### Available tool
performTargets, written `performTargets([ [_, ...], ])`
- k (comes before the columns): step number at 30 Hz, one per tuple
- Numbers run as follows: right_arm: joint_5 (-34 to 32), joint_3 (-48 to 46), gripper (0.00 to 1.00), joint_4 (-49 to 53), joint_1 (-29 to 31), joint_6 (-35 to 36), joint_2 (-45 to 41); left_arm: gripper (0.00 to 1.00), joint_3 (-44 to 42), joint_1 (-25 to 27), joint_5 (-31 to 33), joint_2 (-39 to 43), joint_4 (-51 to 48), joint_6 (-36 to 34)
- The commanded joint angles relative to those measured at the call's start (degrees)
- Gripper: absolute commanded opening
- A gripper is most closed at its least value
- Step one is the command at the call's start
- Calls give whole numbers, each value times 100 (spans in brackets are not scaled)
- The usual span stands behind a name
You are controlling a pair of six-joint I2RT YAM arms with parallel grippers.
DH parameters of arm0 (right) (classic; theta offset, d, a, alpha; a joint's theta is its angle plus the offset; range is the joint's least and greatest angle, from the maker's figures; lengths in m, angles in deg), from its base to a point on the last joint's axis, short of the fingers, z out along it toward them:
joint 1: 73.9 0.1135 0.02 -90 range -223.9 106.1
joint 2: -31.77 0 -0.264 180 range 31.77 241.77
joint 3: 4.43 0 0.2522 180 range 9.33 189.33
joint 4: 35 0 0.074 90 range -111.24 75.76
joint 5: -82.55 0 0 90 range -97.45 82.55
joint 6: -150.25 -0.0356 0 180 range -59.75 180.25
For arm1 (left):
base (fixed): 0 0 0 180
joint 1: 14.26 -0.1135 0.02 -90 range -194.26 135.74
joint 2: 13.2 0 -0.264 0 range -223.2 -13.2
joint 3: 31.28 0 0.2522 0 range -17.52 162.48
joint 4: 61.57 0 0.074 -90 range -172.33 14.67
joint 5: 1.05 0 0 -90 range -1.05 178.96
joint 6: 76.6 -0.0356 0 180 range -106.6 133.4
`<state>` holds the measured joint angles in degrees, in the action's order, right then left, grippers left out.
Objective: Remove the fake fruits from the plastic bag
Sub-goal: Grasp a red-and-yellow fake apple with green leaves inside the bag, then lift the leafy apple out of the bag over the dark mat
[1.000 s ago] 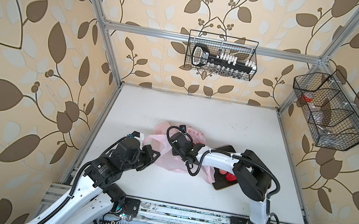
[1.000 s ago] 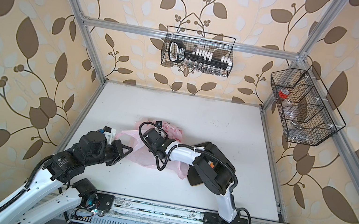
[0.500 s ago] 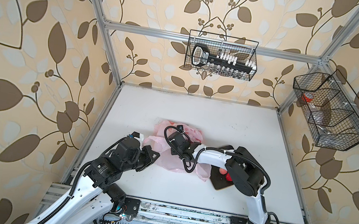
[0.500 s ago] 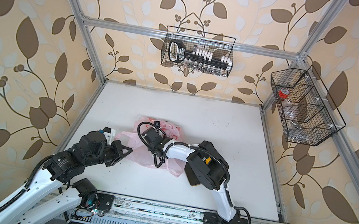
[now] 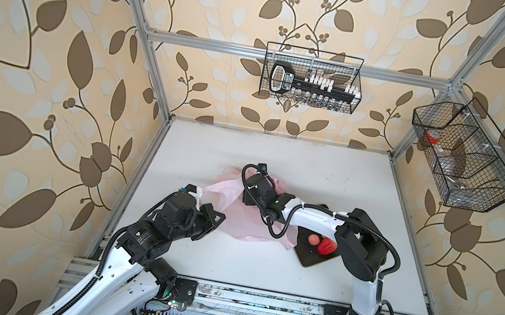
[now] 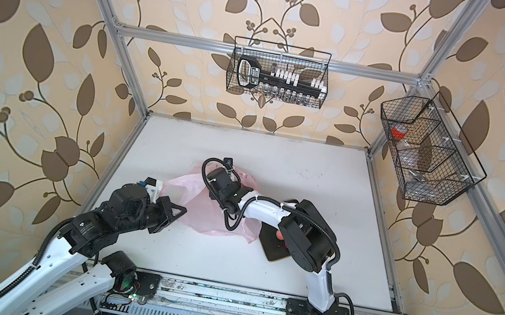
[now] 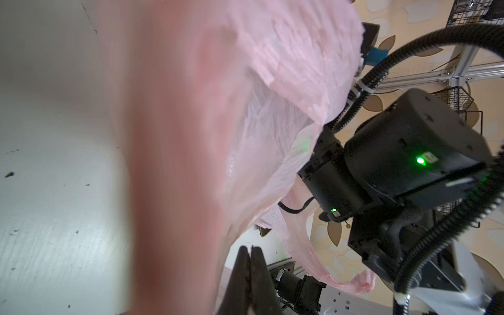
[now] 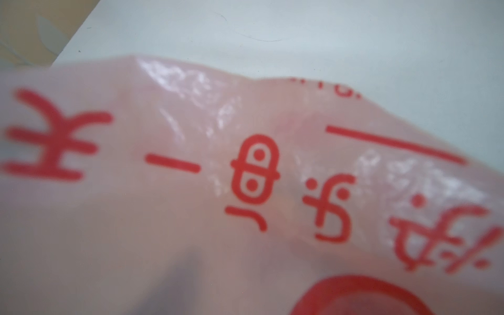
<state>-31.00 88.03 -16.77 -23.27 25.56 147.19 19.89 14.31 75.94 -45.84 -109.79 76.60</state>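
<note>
The pink plastic bag (image 5: 244,219) (image 6: 206,216) lies crumpled mid-table. My left gripper (image 5: 218,217) (image 6: 181,211) (image 7: 251,249) is shut at the bag's left edge, pinching the film, which rises blurred past the left wrist camera. My right arm's wrist (image 5: 258,188) (image 6: 222,183) hangs over the bag, its fingers buried in the film. The right wrist view shows the bag (image 8: 245,177) with its red lettering, and a dim dark shape behind it. Two of the fake fruits rest on a dark tray (image 5: 310,260): a pinkish-orange round one (image 5: 312,239) and a red strawberry (image 5: 327,246).
The dark tray (image 6: 273,253) touches the bag's right end, partly under my right arm's elbow (image 5: 360,249). A wire basket (image 5: 311,78) hangs on the back wall and another wire basket (image 5: 466,159) on the right wall. Aluminium posts frame the white table (image 5: 328,174).
My right wrist has crept a little toward the back over the bag, and its elbow swung left, then back right. The left arm and bag edge have stayed put.
</note>
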Motion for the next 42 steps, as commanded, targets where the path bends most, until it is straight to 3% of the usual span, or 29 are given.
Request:
performTargets([
  [1,-137,88,68,-56,-77,-131,254,0,247,69,-132,-5,101,-36],
  [7,33,505,70,-53,-155,-339,778,0,319,69,-270,-82,133,-84],
  [13,-219,748,67,-43,-189,-389,1106,0,348,69,-316,-115,128,-106],
  [24,-89,655,41,-262,-277,-121,919,0,259,69,-229,-93,101,-91],
  [30,585,265,39,-271,-248,-28,277,0,145,65,-115,-50,132,-38],
  [42,2061,-538,43,894,-21,690,-1079,0,-93,67,118,-23,347,174],
])
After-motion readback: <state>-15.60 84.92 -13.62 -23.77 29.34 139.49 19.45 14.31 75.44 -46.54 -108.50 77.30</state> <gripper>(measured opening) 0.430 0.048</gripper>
